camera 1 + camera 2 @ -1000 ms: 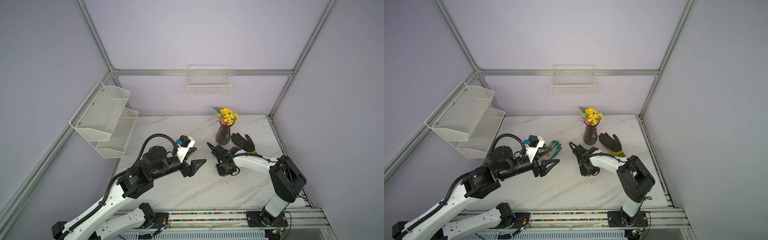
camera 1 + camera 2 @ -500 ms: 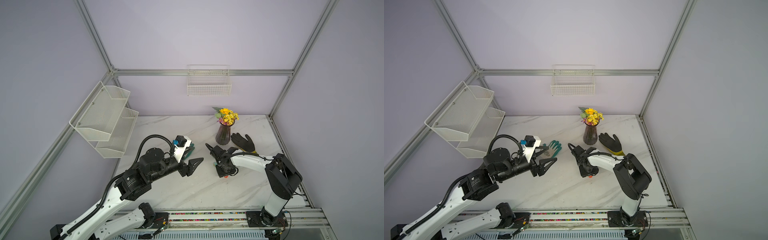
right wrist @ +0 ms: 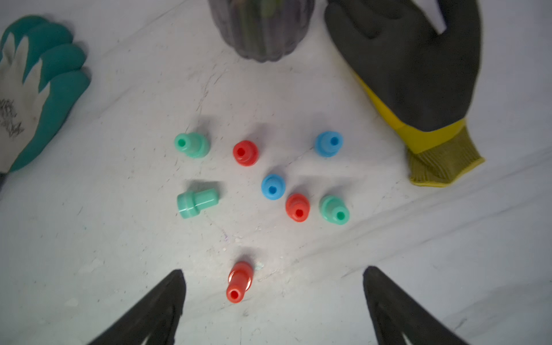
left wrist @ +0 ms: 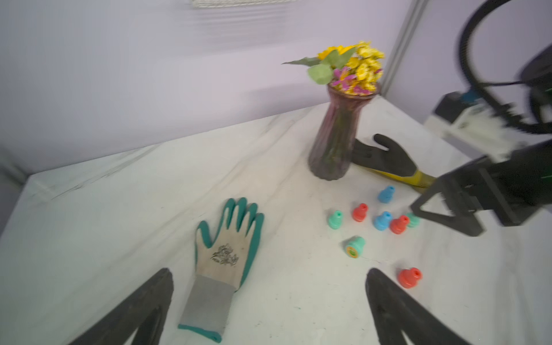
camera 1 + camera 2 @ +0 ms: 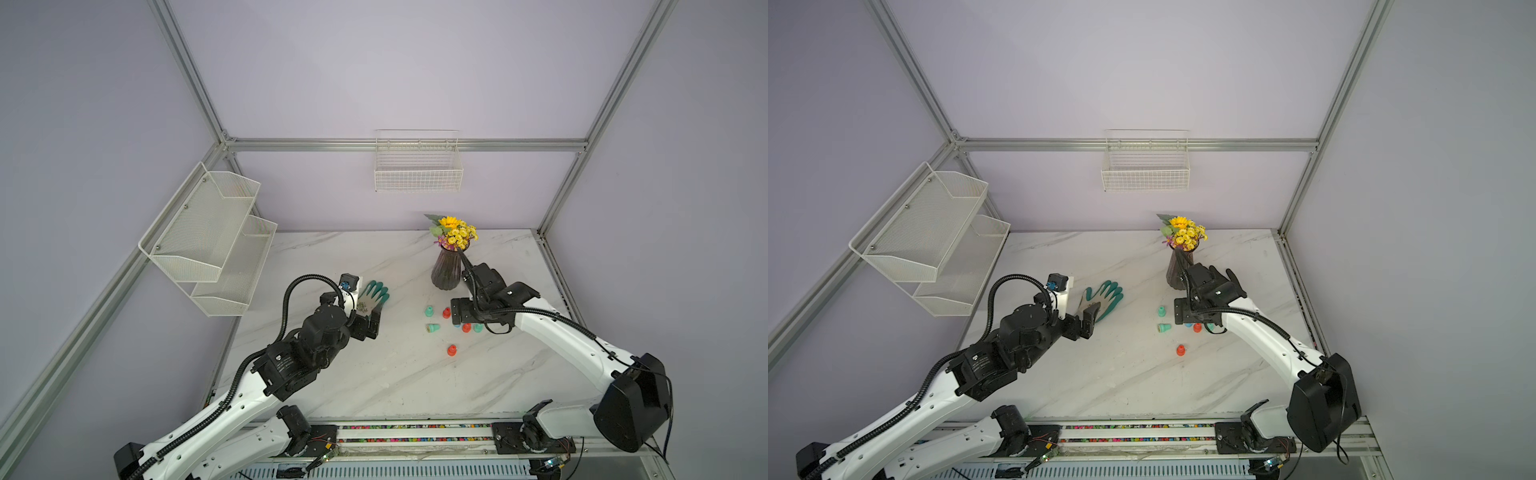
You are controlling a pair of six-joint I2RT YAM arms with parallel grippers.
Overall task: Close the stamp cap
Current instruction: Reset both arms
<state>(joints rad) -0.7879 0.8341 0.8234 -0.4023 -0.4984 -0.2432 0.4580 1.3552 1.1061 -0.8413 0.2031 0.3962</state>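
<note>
Subject: eight small plastic stamps [image 3: 272, 186] are seen on the marble bench [image 3: 89, 239]: three green, three red, two blue.
Form: each has a wide round end that steps down to a slim neck. A small hole is seen in the narrow end.
Location: seven are grouped loosely in front of the vase [image 5: 446, 270], between the two gloves. None of them touches a glove or the vase.
Lone red stamp [image 3: 239, 282]: it stands on its wide end, apart from the group and on the side nearer the robot's base. It is nothing's neighbour and is untouched.
Lying green stamp [image 4: 354, 246]: it is found on its side at the group's edge. An orange ring around a green centre is shown on its wide end in the left wrist view.
Cap condition: on the upright stamps it cannot be told whether a cap is seated.
Right gripper [image 3: 274, 271]: it is held above the group, its fingers spread wide with nothing between them.
Left gripper [image 4: 268, 273]: it is held over the bench near the cuff of the teal glove [image 4: 227, 254], its fingers spread wide and empty.
Black glove [image 3: 412, 68]: it is laid flat just beside the vase, its yellow cuff away from the vase.
Vase contents: yellow flowers are carried.
</note>
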